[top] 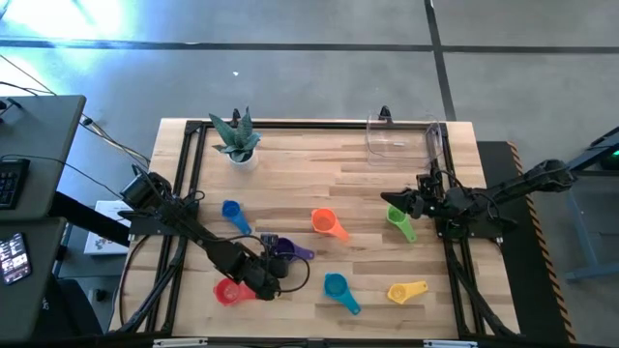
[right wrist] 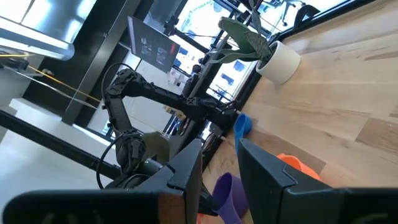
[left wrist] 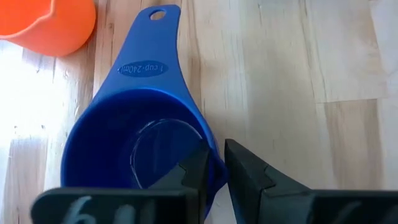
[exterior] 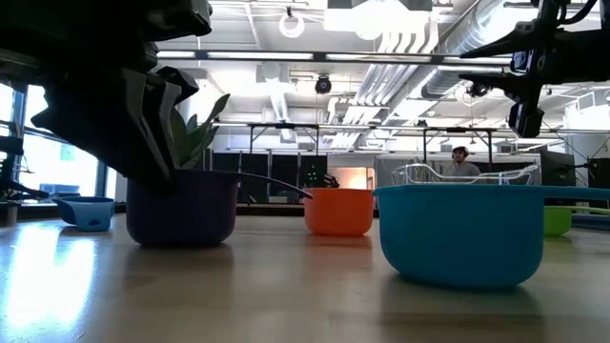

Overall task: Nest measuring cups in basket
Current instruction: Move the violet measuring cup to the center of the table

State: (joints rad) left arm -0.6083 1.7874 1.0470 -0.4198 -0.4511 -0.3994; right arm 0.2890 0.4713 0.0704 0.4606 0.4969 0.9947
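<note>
The purple measuring cup (top: 281, 248) stands on its base near the table's middle front; in the low view, the purple cup (exterior: 181, 208) has my left gripper (exterior: 143, 114) over it. My left gripper (left wrist: 216, 163) is shut on its rim. The green cup (top: 398, 221) sits on the table at the right, and my right gripper (top: 404, 203) hovers high above it, open and touching nothing. Blue (top: 232, 212), orange (top: 326, 222), red (top: 228, 290), teal (top: 338, 287) and yellow (top: 406, 291) cups lie scattered. The clear basket (top: 401, 136) stands at the far edge. My left gripper holds the purple cup by the bowl's rim (left wrist: 214, 177), about a quarter turn round from the handle (left wrist: 149, 43). One finger is inside the bowl and one outside, coming slanting down from the table's left near side. The cup's base rests on the table, upright.
A white pot with a green plant (top: 237, 141) stands at the far left of the table. A black frame (top: 184, 193) runs along the table's edges. Bare wood lies between the orange cup and the basket. A person (exterior: 459, 162) sits far off in the room.
</note>
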